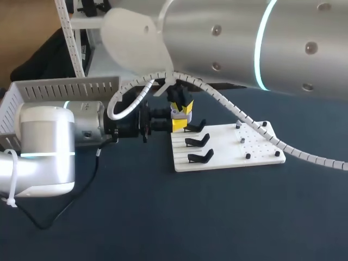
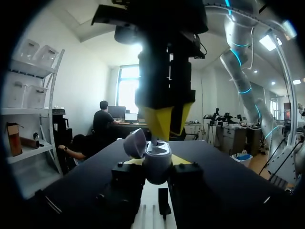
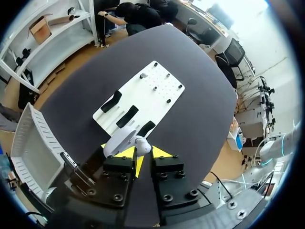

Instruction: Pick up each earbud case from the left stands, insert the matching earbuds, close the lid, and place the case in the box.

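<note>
A grey earbud case point(image 2: 156, 167) with its lid point(image 2: 136, 142) swung up sits between the fingers of my left gripper point(image 2: 156, 164), which is shut on it. In the head view this left gripper point(image 1: 175, 123) holds the case just off the left edge of the white board point(image 1: 261, 160). My right gripper point(image 1: 184, 109) comes straight down onto the open case, and its yellow tips point(image 2: 164, 121) pinch a small pale earbud point(image 2: 154, 140) at the case's mouth. From the right wrist, the case point(image 3: 125, 139) lies right under my right gripper point(image 3: 142, 155).
Three black stands point(image 1: 199, 141) on the board's left half are bare. Small pegs and earbuds point(image 1: 242, 140) dot its right half. A white slotted box point(image 1: 60, 89) stands at the back left. The right arm's cable point(image 1: 304, 152) trails over the board.
</note>
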Controlling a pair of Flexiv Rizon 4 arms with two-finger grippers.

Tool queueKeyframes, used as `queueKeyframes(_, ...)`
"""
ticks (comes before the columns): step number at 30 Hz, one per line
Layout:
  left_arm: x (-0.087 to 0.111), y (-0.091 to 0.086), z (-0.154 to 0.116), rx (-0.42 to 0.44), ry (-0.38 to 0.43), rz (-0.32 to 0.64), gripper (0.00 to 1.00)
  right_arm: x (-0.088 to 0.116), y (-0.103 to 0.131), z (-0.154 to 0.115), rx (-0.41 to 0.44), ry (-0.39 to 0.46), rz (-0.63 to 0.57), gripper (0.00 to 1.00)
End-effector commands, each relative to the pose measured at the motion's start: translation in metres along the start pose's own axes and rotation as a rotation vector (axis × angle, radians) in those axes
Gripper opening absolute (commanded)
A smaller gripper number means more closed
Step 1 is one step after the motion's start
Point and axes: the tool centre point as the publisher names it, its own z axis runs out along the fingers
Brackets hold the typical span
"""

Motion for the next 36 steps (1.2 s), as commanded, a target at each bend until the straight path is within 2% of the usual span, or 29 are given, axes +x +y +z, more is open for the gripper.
queueKeyframes(1, 0.000, 0.000, 0.000, 0.000, -0.002, 0.001, 0.00, 0.000, 0.002, 0.003, 0.005, 0.002, -0.004, 0.00)
queueKeyframes(11, 0.000, 0.000, 0.000, 0.000, -0.002, 0.001, 0.00, 0.000, 0.002, 0.009, 0.014, 0.024, -0.010, 0.00)
queueKeyframes(12, 0.000, 0.000, 0.000, 0.000, -0.002, 0.001, 0.00, 0.000, 0.002, 0.009, 0.014, 0.025, -0.010, 0.05)
queueKeyframes(13, 0.000, 0.000, 0.000, 0.000, -0.002, 0.001, 0.00, 0.000, 0.002, 0.008, 0.011, 0.027, -0.011, 0.25)
queueKeyframes(14, 0.000, 0.000, 0.000, 0.000, -0.002, 0.001, 0.00, 0.000, 0.002, 0.008, 0.009, 0.027, -0.011, 0.32)
queueKeyframes(16, 0.000, 0.000, 0.000, 0.000, -0.002, 0.001, 0.00, 0.000, 0.001, 0.006, 0.007, 0.028, -0.010, 0.39)
queueKeyframes(23, 0.000, 0.000, 0.000, 0.000, -0.002, 0.001, 0.00, 0.005, -0.007, -0.002, -0.016, 0.034, -0.009, 0.40)
queueKeyframes(26, 0.000, 0.000, 0.000, 0.000, -0.002, 0.001, 0.00, 0.005, -0.025, -0.013, -0.087, 0.052, -0.007, 0.40)
queueKeyframes(28, 0.000, 0.000, 0.000, 0.000, -0.002, 0.001, 0.00, 0.003, -0.039, -0.018, -0.171, 0.028, -0.020, 0.39)
queueKeyframes(30, 0.000, 0.000, 0.000, 0.000, -0.002, 0.001, 0.00, -0.001, -0.056, -0.021, -0.322, 0.008, -0.087, 0.40)
queueKeyframes(33, 0.000, 0.000, 0.000, 0.000, -0.002, 0.001, 0.00, -0.005, -0.069, -0.021, -0.457, 0.046, -0.172, 0.45)
queueKeyframes(34, 0.000, 0.000, 0.000, 0.000, -0.002, 0.001, 0.00, -0.007, -0.072, -0.020, -0.486, 0.035, -0.198, 0.48)
queueKeyframes(35, 0.000, 0.000, 0.000, 0.000, -0.002, 0.001, 0.00, -0.008, -0.078, -0.022, -0.557, 0.025, -0.261, 1.00)
queueKeyframes(36, 0.000, 0.000, 0.000, 0.000, -0.002, 0.001, 0.00, -0.009, -0.081, -0.022, -0.578, 0.036, -0.285, 1.00)
